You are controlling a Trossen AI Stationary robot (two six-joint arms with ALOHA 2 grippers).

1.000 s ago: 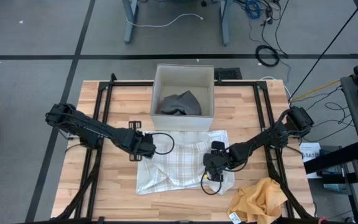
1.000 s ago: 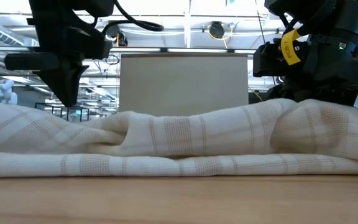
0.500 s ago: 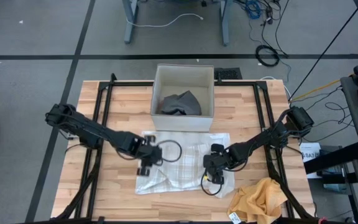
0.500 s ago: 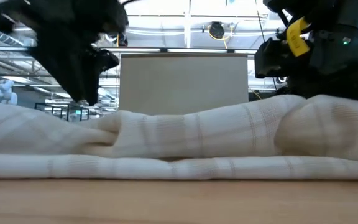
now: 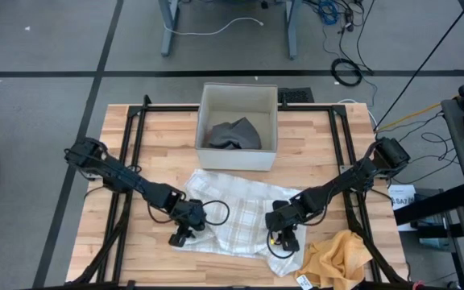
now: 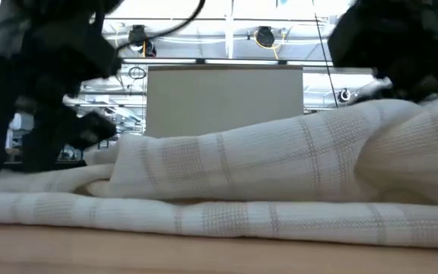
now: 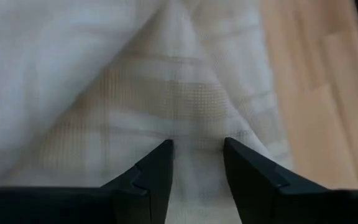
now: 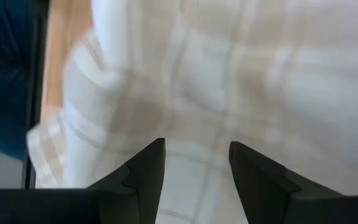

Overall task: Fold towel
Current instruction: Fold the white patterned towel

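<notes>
A white plaid towel lies rumpled on the wooden table, humped up at its right. My left gripper points steeply down over the towel's near left corner. Its fingers stand open, one on either side of a low ridge of cloth. My right gripper points steeply down over the towel's near right part, also open, with cloth showing beyond the gap. My left gripper comes at the towel's near left corner from above, slanting, with open fingers; whether the tips touch the cloth I cannot tell. My right gripper stands the same way over the near right part, fingers apart; whether it touches the cloth I cannot tell.
A white open box at the far middle holds a dark grey cloth. A yellow cloth lies at the near right corner, close to my right gripper. Black frame rails run along both sides of the table.
My left gripper has gone from the towel's far left part toward the near edge and down, turning about its own axis while still pointing steeply down. My right gripper has shifted slightly toward the near edge. The towel's right part has slid toward the near edge, and the cloth lies more askew.
</notes>
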